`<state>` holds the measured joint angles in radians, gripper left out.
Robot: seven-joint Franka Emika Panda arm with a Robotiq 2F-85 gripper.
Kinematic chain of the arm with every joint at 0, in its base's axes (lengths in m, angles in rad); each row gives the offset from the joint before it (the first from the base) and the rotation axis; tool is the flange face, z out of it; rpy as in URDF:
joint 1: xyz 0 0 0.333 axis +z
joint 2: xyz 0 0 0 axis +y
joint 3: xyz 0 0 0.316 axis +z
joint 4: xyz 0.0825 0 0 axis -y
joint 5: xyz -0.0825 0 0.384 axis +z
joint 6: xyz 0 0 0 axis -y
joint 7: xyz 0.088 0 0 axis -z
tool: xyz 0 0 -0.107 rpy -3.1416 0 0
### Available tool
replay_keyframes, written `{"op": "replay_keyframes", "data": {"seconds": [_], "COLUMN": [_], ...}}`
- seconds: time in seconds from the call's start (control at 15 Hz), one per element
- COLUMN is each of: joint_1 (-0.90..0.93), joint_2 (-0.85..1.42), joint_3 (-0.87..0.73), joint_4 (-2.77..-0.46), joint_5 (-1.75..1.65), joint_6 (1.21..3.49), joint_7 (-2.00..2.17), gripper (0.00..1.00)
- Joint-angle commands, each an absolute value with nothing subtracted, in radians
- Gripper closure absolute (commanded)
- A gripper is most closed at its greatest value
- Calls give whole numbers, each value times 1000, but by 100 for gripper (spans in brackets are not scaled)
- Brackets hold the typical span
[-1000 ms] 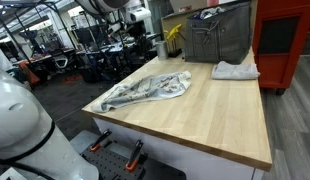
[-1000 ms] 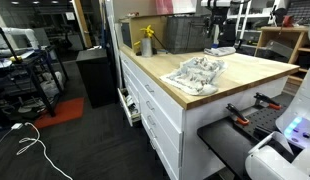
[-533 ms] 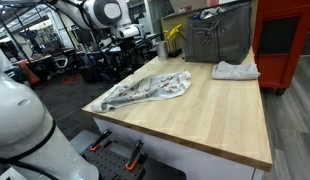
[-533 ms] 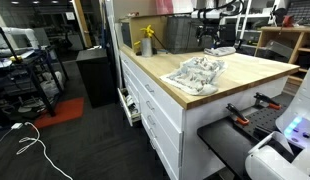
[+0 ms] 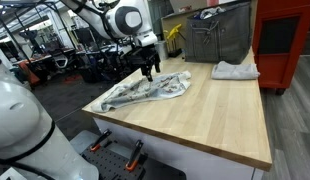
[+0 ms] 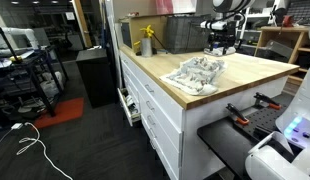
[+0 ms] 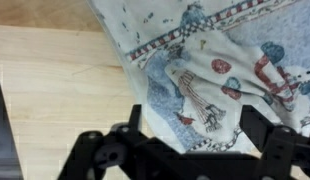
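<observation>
Where the counter (image 5: 210,118) carries a crumpled printed cloth (image 5: 145,92) towards its left end, the claw (image 5: 148,70) hangs just above it, pointing straight down, jaws wide apart and empty. The cloth's folds lie under the gap. Further right, well apart, lies a white rag (image 5: 235,70).
</observation>
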<state>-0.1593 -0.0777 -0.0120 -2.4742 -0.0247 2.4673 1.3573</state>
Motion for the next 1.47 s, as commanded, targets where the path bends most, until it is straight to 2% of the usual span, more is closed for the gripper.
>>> {"op": "replay_keyframes", "data": {"seconds": [0.0, 0.53, 1.07, 1.13, 1.2, 1.4], "joint_1": [-112, -109, -124, -124, -123, -121], "joint_2": [-57, 4, 125, 138, 149, 166], "joint_3": [-31, -48, -144, -151, -159, -172], "joint_4": [-2468, -2431, -2343, -2334, -2328, -2308], "joint_5": [98, 75, 19, 36, 44, 82], "joint_6": [2448, 2466, 2524, 2523, 2523, 2513], "joint_7": [1236, 1287, 1312, 1308, 1318, 1337], "gripper": [0, 0, 0, 25, 26, 51]}}
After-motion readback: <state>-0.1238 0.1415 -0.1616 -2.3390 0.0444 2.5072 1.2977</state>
